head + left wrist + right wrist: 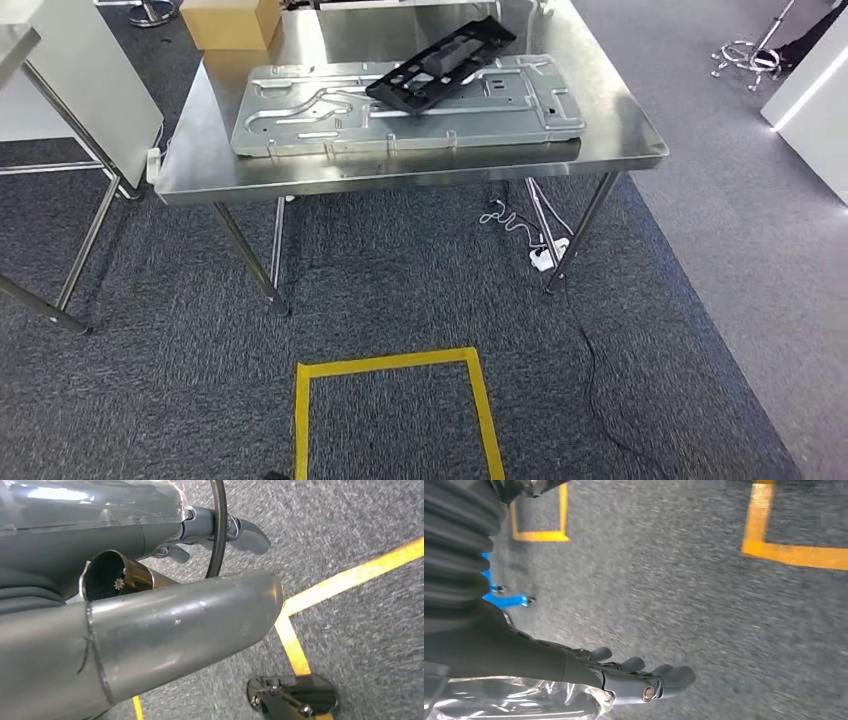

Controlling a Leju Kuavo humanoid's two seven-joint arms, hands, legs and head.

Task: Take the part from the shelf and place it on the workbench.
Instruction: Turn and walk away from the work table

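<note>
A black plastic part (440, 66) lies tilted on a large silver sheet-metal panel (330, 115), which lies flat on the steel workbench (400, 175) ahead of me. Both arms hang low, away from the bench. In the left wrist view my left hand (190, 615) hangs over the carpet, its thick grey thumb in front and its fingers (245, 532) stretched out, holding nothing. My right hand (634, 677) also hangs above the carpet with its fingers extended and apart, empty.
A cardboard box (228, 22) stands at the bench's back left. A second steel table (60, 180) is at the left, a white cabinet (815, 95) at the right. Yellow floor tape (395, 362) marks a square before the bench; cables (520, 225) lie beneath it.
</note>
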